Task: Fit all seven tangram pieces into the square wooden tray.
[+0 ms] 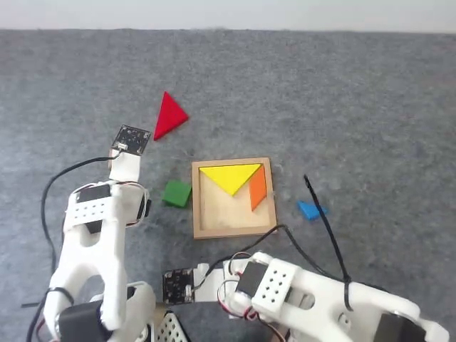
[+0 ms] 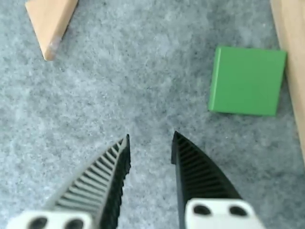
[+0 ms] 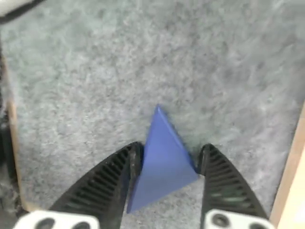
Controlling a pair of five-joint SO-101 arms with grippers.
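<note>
1. The table was covered by a grey, felt-like carpet (image 1: 370, 107), and a pale strip of wall (image 1: 228, 14) ran along its far edge.
2. The square wooden tray (image 1: 197, 214) sat near the middle of the carpet. A yellow triangle (image 1: 229, 177) lay against its far rim, with an orange piece (image 1: 257, 189) touching it on the right. The rest of the tray floor was bare wood.
3. A green square (image 1: 177, 193) lay flat on the carpet just beside the tray's left rim. A red triangle (image 1: 169, 115) lay farther back, well apart from the tray.
4. A small blue piece (image 1: 311, 210) lay right of the tray and apart from it, with a black cable (image 1: 325, 228) running just beside it.
5. The left gripper (image 2: 150, 137) hovered over bare carpet near the green square, its claw moderately parted and holding nothing. A wood-coloured pointed piece (image 2: 47, 19) lay farther off.
6. The right gripper (image 3: 171, 146) had its claw about half open around a blue triangle (image 3: 164, 162), with a toothed finger on each side.
7. As for writing, the small circuit boards (image 1: 132, 140) on the wrists carried markings too small to read.
</note>
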